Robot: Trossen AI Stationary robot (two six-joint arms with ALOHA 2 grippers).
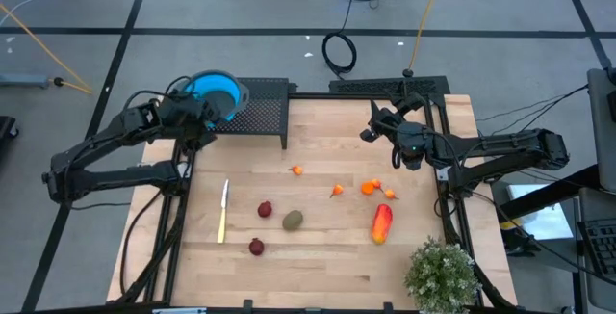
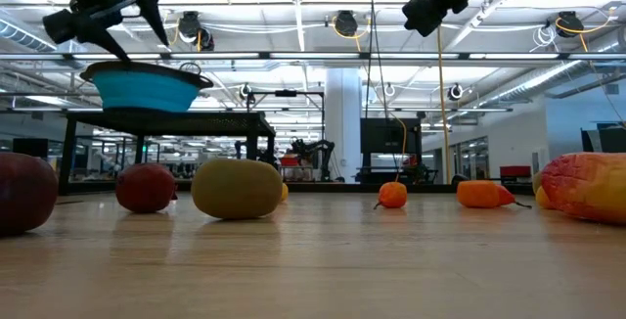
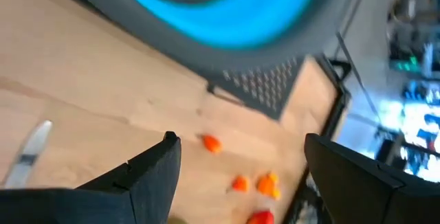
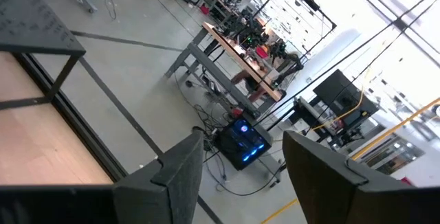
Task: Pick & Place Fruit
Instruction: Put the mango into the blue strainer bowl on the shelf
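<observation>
At the back left corner of the wooden table (image 1: 318, 141), a round blue bowl (image 1: 217, 93) is sitting on a dark perforated rack (image 1: 265, 102), and the left gripper (image 1: 189, 114) is hovering right beside the bowl, its fingers (image 3: 148, 172) spread wide and holding nothing. A slim pale knife (image 1: 223, 210) is lying on the boards left of the fruit, blade pointing toward the back edge, and a small potted green plant (image 1: 441, 274) is standing at the front right corner. Over on the right, the right gripper (image 1: 371, 126) is hanging above the back edge of the table, jaws standing partly apart with nothing between them, aimed out toward the room. Nothing is lying between either gripper and the fruit, and all of it is resting on the table well apart from both. The elongated red-orange piece (image 1: 382, 222) is lying toward the front right, the olive-green oval (image 1: 293, 220) is sitting mid-table with one dark red round piece (image 1: 265, 209) just beside it and another (image 1: 257, 247) nearer the front, and the tiny orange ones (image 1: 370, 187) are scattering across the middle, one (image 1: 297, 170) farther left.
</observation>
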